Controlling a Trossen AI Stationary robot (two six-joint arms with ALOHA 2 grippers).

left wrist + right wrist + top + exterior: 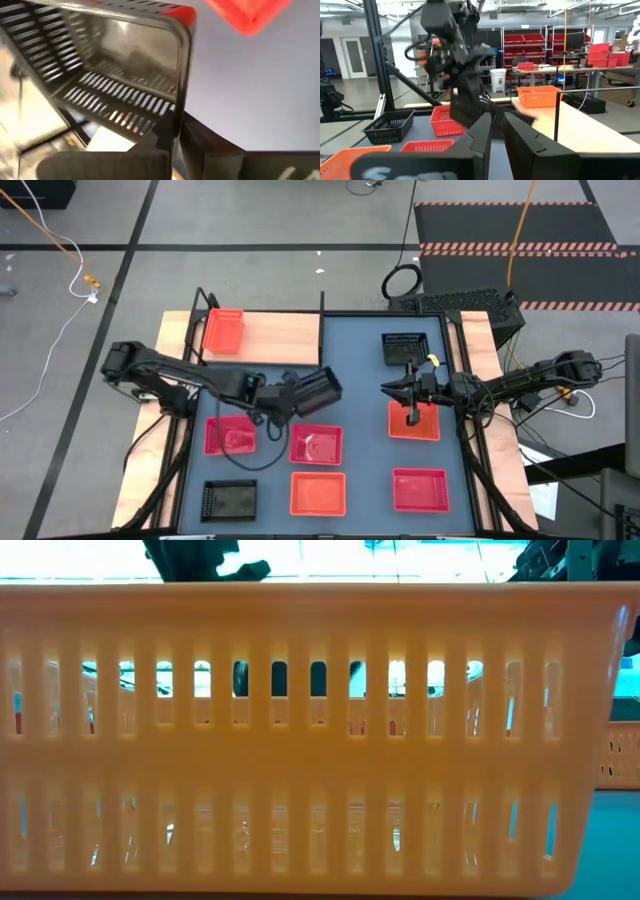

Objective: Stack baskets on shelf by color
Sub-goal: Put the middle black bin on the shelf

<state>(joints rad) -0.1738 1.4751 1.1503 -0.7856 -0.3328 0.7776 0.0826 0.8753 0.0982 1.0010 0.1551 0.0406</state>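
Note:
My left gripper (292, 396) is over the table's middle, shut on a black basket (320, 389) that is lifted and tilted. The shelf (280, 332), a light-wood board with black posts, stands at the far left, and one orange basket (223, 330) rests flat on it. My right gripper (400, 390) hovers over another orange basket (414, 423) on the right, its fingers a narrow gap apart and touching nothing. A second black basket (405, 348) sits behind it. Pink-red baskets (230, 435) (316, 445) (420, 488), an orange one (318, 492) and a black one (229, 500) lie flat on the table. My left gripper pinches one wall of the black basket at its rim (176, 112), with one finger (125, 162) on the inner side and the other (220, 157) outside. The fingers reach it from the table's left. The basket is lifted clear and tilted, its open side turned toward the gripper.
The near orange basket (300, 740) fills the low view and hides almost everything behind it. The shelf's black posts (322, 305) rise at its corners. Bare shelf board lies right of the orange basket. Wooden side rails (480, 340) border the blue-grey tabletop (355, 370).

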